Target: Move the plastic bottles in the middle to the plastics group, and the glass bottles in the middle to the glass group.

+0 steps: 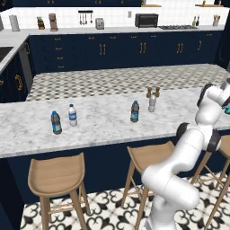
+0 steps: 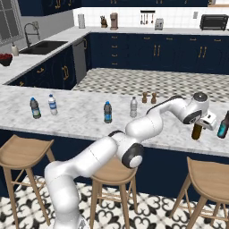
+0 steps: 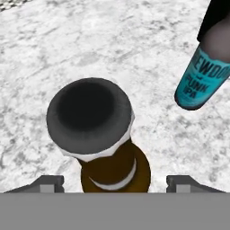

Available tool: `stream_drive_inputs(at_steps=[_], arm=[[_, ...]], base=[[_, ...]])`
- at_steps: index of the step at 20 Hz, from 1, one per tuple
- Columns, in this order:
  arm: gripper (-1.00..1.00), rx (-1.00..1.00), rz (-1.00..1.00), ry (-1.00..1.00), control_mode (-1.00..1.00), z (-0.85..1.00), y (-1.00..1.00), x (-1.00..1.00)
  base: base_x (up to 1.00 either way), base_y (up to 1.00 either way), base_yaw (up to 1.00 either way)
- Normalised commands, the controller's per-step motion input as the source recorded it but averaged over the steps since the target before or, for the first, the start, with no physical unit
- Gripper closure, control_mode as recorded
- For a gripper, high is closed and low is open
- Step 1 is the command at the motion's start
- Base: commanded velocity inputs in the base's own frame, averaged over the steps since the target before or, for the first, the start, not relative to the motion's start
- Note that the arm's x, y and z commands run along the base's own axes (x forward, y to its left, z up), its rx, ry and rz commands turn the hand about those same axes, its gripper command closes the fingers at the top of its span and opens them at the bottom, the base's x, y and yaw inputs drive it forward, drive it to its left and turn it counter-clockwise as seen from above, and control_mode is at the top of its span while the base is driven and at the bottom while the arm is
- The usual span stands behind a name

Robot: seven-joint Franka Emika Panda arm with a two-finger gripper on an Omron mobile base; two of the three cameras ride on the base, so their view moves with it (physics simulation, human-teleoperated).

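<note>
Gripper (image 3: 115, 182) open, fingertips spread clear either side of slim brown glass bottle (image 3: 112, 152) standing upright near marble counter's (image 3: 67, 45) right end, beside teal-labelled glass bottle (image 3: 200, 83).

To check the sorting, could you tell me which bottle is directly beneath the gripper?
The brown glass bottle, beside the teal bottle; the four water bottles stand far off along the counter.

counter (image 1: 103, 128) | marble | water bottles (image 1: 56, 123), shakers (image 1: 149, 93), brown bottle (image 2: 196, 132), teal bottle (image 2: 223, 126)
</note>
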Motion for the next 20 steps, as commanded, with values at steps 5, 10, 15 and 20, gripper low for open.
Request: stream_drive_inputs(at_steps=[5, 10, 15, 20], arm=[[-1.00, 0.00, 0.00, 0.00, -1.00, 0.00, 0.01, -0.02], [-1.00, -0.01, 0.00, -0.01, -1.00, 0.02, 0.39, -0.57], [-1.00, -0.05, 0.00, -0.02, -1.00, 0.07, 0.75, -0.63], [-1.00, -0.05, 0.00, 0.00, -1.00, 0.00, 0.80, -0.77]], base=[[0.00, 0.00, 0.00], [0.00, 0.00, 0.00], [0.00, 0.00, 0.00], [0.00, 0.00, 0.00]])
